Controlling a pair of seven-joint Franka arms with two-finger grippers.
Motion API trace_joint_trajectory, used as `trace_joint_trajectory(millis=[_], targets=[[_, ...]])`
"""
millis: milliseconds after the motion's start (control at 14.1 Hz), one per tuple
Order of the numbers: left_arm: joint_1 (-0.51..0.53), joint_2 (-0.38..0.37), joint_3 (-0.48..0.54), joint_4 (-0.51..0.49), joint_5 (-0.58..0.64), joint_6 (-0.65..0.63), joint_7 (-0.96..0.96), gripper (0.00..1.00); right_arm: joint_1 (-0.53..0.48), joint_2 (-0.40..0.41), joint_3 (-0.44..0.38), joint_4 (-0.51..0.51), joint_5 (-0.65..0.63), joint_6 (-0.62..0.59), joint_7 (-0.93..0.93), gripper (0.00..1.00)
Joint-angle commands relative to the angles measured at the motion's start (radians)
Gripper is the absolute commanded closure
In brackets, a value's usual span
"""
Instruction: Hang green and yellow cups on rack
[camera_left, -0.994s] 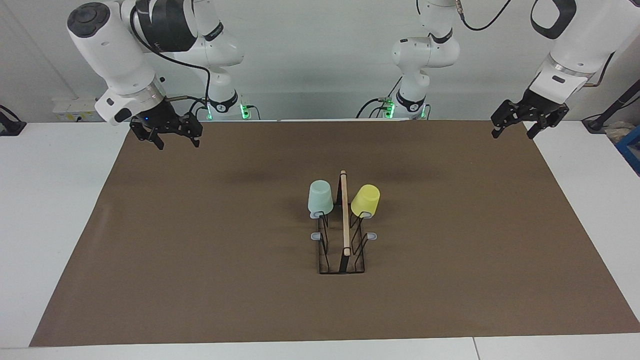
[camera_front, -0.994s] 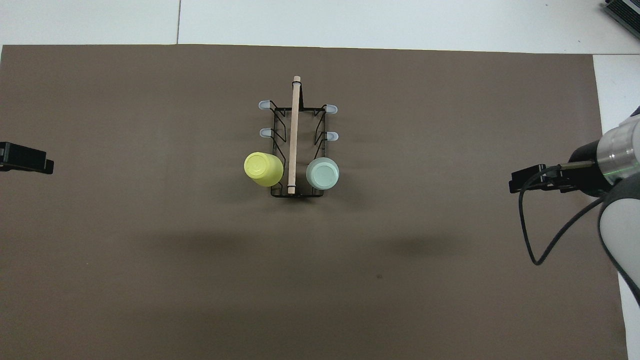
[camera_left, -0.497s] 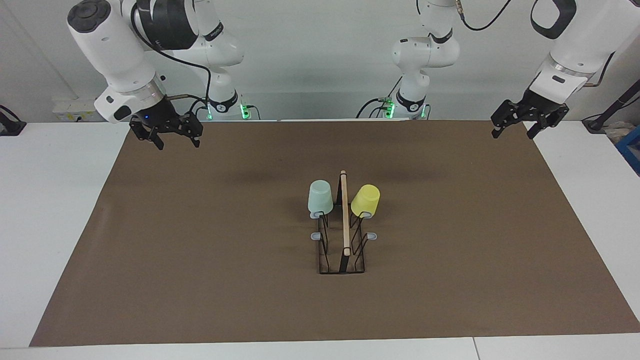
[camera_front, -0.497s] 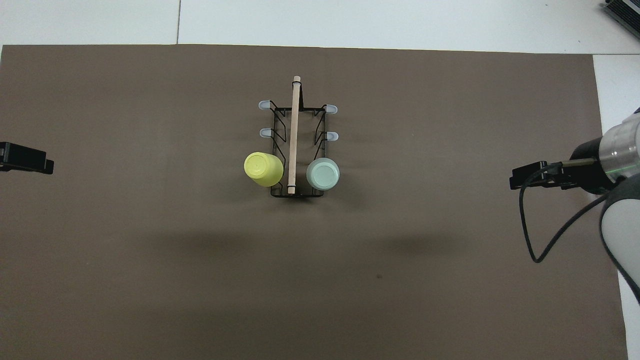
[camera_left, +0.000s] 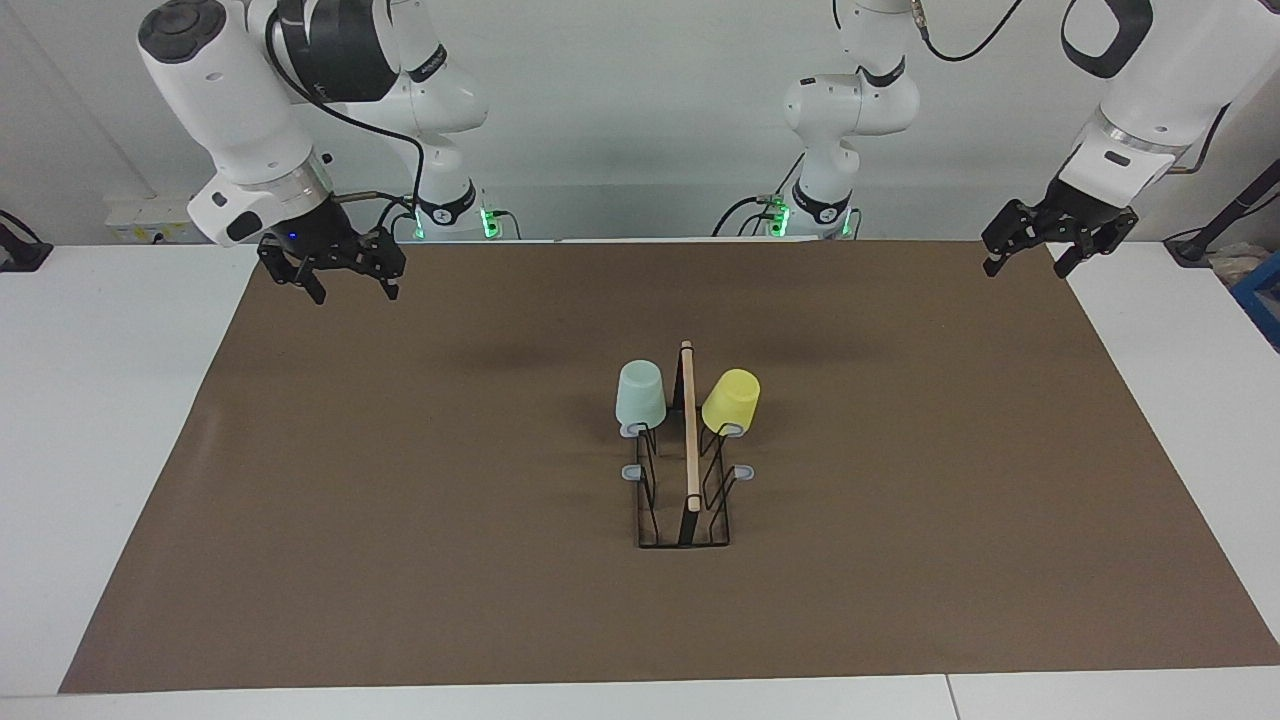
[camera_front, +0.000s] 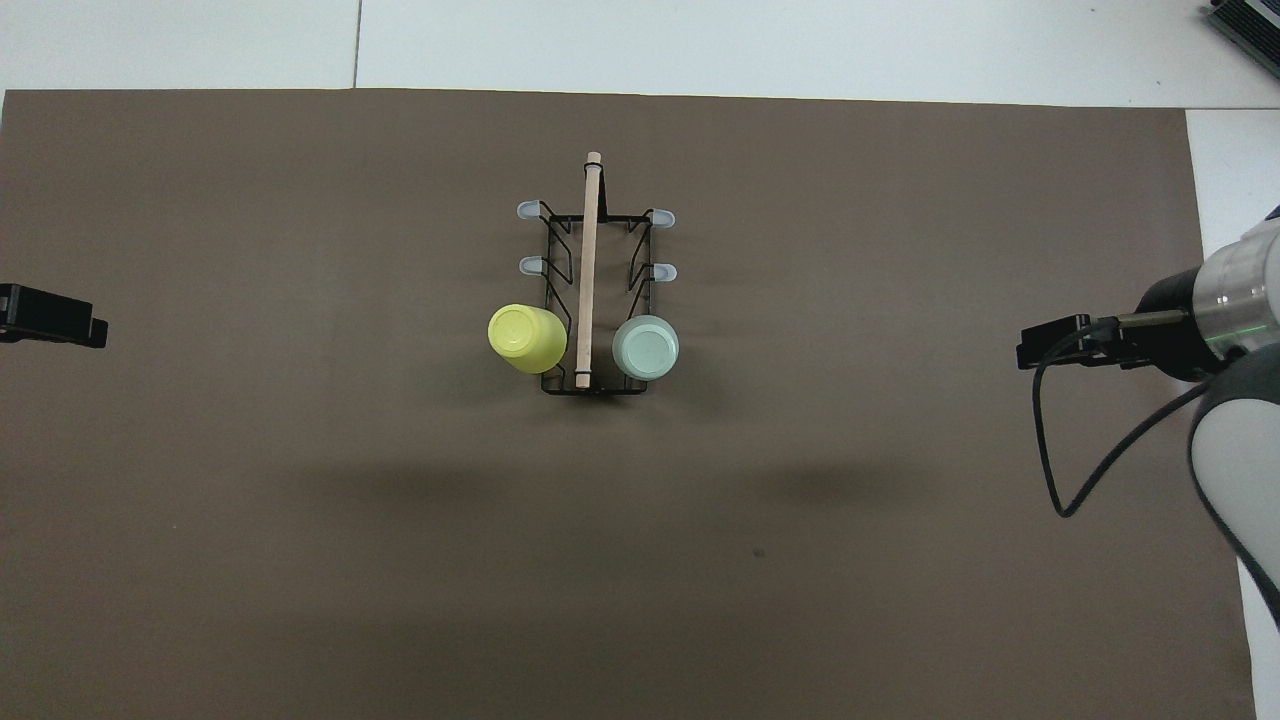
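The rack (camera_left: 690, 440) stands mid-table, a black wire frame with a wooden bar on top; it also shows in the overhead view (camera_front: 588, 270). The mint green cup (camera_left: 640, 395) hangs upside down on a peg at the rack's end nearer to the robots, on the right arm's side (camera_front: 645, 347). The yellow cup (camera_left: 731, 400) hangs tilted on the matching peg on the left arm's side (camera_front: 526, 337). My right gripper (camera_left: 352, 285) is open and empty over the mat's corner, well apart from the rack (camera_front: 1045, 342). My left gripper (camera_left: 1025, 262) is open and empty over the mat's corner at its end (camera_front: 60, 322).
A brown mat (camera_left: 400, 500) covers the white table (camera_left: 100, 400). Several grey-tipped pegs (camera_left: 632, 472) on the rack carry nothing. A black cable (camera_front: 1050, 450) loops from the right wrist.
The right gripper has drifted slightly above its corner of the mat. The cups, the rack and the left gripper have not moved.
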Motion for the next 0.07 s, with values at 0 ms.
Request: trace_joint_trajectory(millis=[0], targets=[[-0.018,-0.002,0.008,-0.004,0.019,0.016,-0.019,0.00,0.008,0.024,-0.003,0.038,-0.027,0.003,0.020,0.00]])
